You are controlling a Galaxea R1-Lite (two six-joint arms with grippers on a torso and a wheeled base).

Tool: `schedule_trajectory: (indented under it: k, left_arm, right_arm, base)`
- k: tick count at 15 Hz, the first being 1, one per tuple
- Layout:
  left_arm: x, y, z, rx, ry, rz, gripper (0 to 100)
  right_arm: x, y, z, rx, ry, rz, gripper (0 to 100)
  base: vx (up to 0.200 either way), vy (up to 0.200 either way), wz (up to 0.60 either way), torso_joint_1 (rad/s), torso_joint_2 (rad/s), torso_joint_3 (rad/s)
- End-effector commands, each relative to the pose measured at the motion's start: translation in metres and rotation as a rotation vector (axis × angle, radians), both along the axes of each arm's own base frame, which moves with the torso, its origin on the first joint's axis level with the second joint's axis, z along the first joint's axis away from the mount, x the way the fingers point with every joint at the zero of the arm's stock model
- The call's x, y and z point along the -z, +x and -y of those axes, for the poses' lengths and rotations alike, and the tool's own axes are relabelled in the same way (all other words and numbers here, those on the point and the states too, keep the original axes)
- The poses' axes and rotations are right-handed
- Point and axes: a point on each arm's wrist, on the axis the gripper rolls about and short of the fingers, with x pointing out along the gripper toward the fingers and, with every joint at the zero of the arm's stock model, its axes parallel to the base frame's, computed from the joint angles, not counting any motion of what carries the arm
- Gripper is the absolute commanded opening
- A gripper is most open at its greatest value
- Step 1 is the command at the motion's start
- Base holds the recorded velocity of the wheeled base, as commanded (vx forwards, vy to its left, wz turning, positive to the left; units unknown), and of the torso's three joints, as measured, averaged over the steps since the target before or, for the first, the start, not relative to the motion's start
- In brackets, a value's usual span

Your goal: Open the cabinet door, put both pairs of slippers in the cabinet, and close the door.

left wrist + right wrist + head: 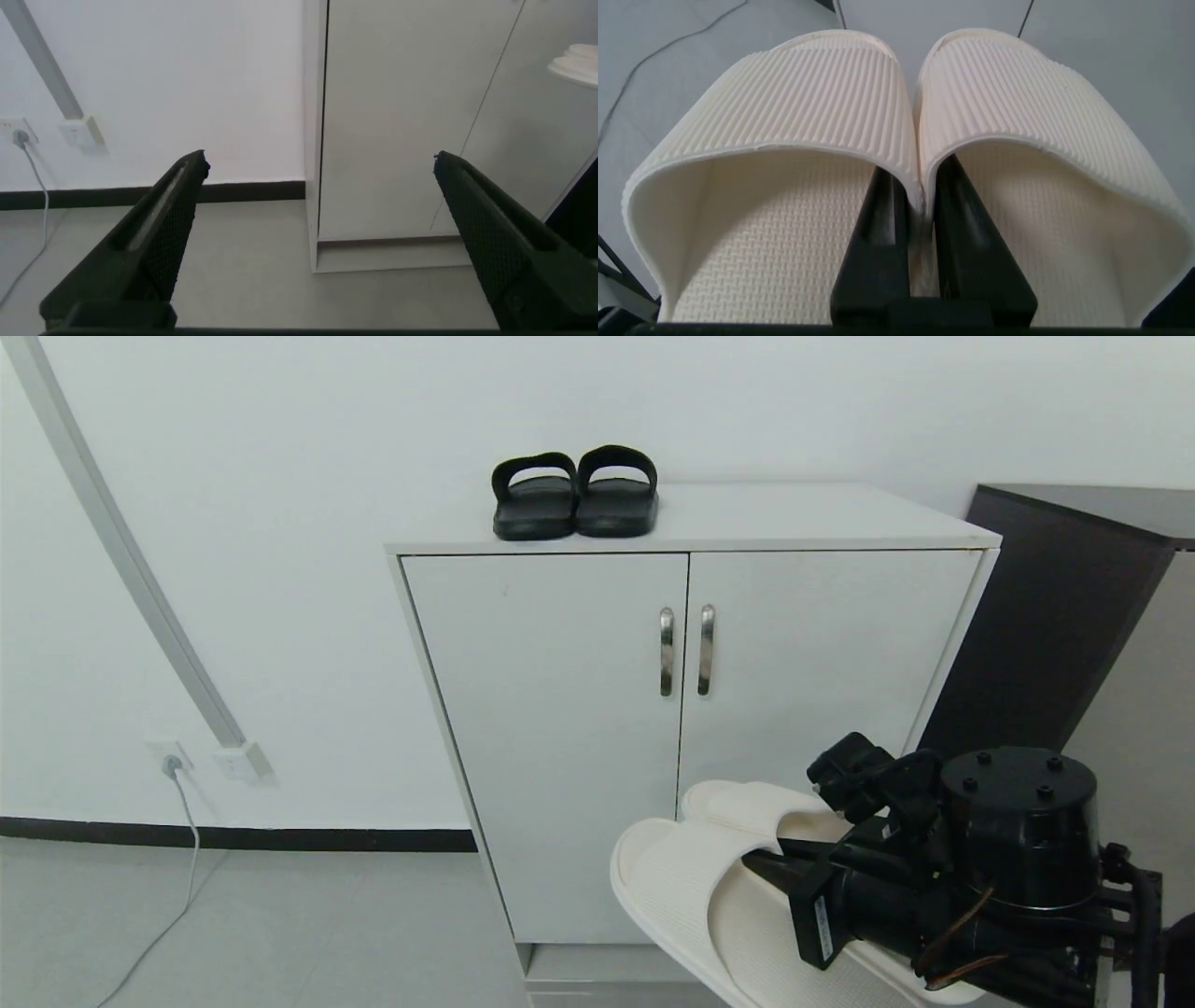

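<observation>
Right gripper (913, 215) clamps white slippers (681, 877); left gripper (320, 161) wide, empty. Cabinet door (551, 737) shut, so opening step pending. Next: left gripper takes handle (667, 651).

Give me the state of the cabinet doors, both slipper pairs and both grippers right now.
Left cabinet door: shut.
Right cabinet door: shut.
Black slippers: side by side on the cabinet top, free.
Cream slippers: pinched together, held up in front of the right door.
Right gripper: shut on the cream slippers' adjoining edges.
Left gripper: open, empty.
</observation>
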Motion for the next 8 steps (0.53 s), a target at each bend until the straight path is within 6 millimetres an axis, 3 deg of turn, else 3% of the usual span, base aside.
schedule_trajectory:
  k: [1,4,5,7,8]
  left_arm:
    - [0.000,0.000,0.000,-0.001,-0.002,-0.002,100]
    - [-0.002,0.000,0.000,-0.001,0.049,0.003,100]
    - [-0.014,-0.001,0.000,0.000,0.044,0.017,100]
    - [-0.080,-0.002,0.000,0.011,-0.097,0.083,100]
    - [-0.091,0.005,0.000,0.009,-0.094,0.060,100]
  right_arm:
    - [0.002,-0.001,0.001,-0.001,-0.003,-0.002,0]
    - [0.002,-0.001,0.001,-0.001,-0.004,-0.003,0]
    - [0.002,-0.001,0.001,-0.001,-0.004,-0.003,0]
    - [0.003,-0.001,0.001,-0.001,-0.007,-0.006,0]
    - [0.004,-0.001,0.001,-0.001,-0.009,-0.006,0]
  base:
    - [0.000,0.000,0.00,-0.085,0.45,0.364]
    - [0.000,0.000,0.00,-0.046,0.45,0.388]
    - [0.000,0.000,0.00,-0.017,0.44,0.422]
    - [0.000,0.000,0.00,-0.002,0.23,0.220]
    - [0.000,0.000,0.00,-0.002,0.09,0.085]
